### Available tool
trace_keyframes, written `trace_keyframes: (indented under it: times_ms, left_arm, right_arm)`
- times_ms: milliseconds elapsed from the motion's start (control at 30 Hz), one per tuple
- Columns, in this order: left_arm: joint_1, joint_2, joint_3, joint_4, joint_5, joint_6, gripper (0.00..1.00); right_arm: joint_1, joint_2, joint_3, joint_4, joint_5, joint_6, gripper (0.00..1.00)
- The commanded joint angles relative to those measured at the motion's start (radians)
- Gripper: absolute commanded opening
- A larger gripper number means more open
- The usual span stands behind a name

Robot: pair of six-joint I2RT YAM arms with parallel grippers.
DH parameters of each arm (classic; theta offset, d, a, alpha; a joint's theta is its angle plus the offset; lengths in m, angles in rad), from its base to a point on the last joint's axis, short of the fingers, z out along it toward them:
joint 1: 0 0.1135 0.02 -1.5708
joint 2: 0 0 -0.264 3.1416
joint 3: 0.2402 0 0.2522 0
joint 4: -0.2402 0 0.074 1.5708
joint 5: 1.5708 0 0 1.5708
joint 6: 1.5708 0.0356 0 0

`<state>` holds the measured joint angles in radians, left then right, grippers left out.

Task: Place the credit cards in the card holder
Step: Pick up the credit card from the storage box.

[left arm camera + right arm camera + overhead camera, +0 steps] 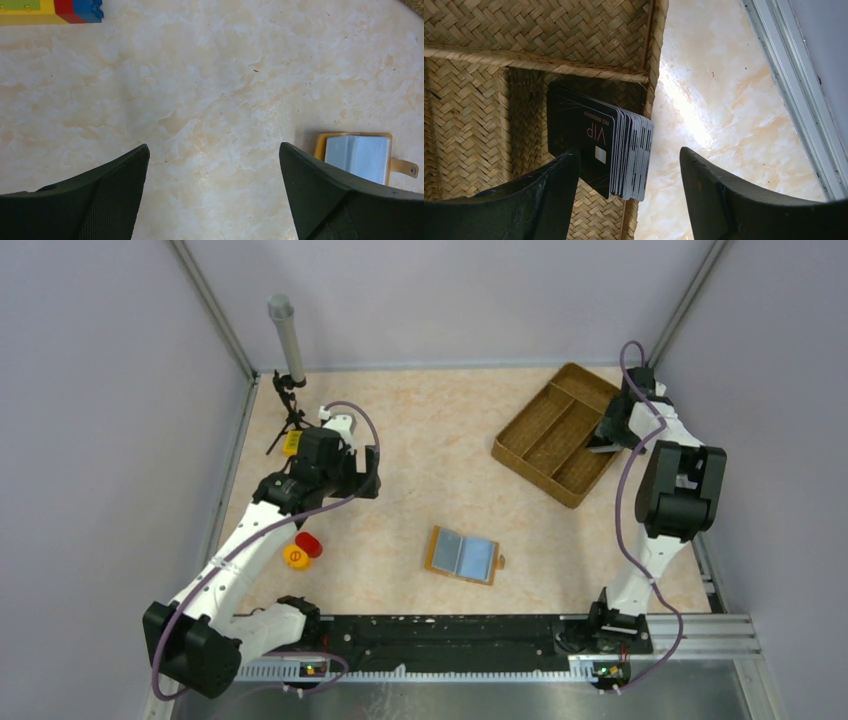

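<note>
Close the right gripper (628,150), spread wide and empty over the stack of black VIP cards (596,142), on the outermost card only. Pinch its top edge, clear of the woven tray (524,40) wall. Carry to the card holder (463,556), lying open mid-table. Use the left gripper (214,150), wide open and empty beside it, for steadying.

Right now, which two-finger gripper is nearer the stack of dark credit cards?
The right gripper, open at the credit cards in the brown woven tray; the left gripper hangs across the table, nearer the orange-tan leather card holder.
</note>
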<state>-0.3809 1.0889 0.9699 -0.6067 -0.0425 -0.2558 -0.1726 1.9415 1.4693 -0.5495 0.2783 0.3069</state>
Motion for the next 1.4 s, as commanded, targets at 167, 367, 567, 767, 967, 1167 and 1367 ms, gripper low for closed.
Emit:
trace_keyframes:
  times_ms: [167,367,567,767,967,1167,1367]
  left_arm:
    - [0.003,-0.005,-0.010,0.027,0.007,0.018,0.99]
    - [0.003,-0.006,-0.013,0.028,0.007,0.018,0.99]
    - [0.002,-0.006,-0.016,0.030,0.006,0.018,0.99]
    - [0.002,-0.002,-0.016,0.030,0.013,0.019,0.99]
    - [0.003,0.001,-0.016,0.030,0.007,0.020,0.99]
    - [0.003,0.006,-0.015,0.031,0.010,0.020,0.99]
    - [0.002,0.006,-0.016,0.031,0.010,0.020,0.99]
  right_arm:
    - [-0.016,-0.099,-0.001,-0.021,0.046,-0.017,0.67]
    - [-0.017,-0.120,-0.012,-0.023,0.046,-0.019,0.60]
    - [-0.016,-0.102,-0.008,-0.018,0.031,-0.023,0.47]
    - [-0.016,-0.073,0.009,0.016,-0.053,-0.031,0.60]
    - [-0.017,0.000,0.037,-0.004,-0.045,-0.029,0.69]
    - [-0.017,0.023,0.034,-0.019,-0.027,-0.026,0.69]
    - [-0.017,-0.039,0.000,-0.024,0.012,-0.024,0.64]
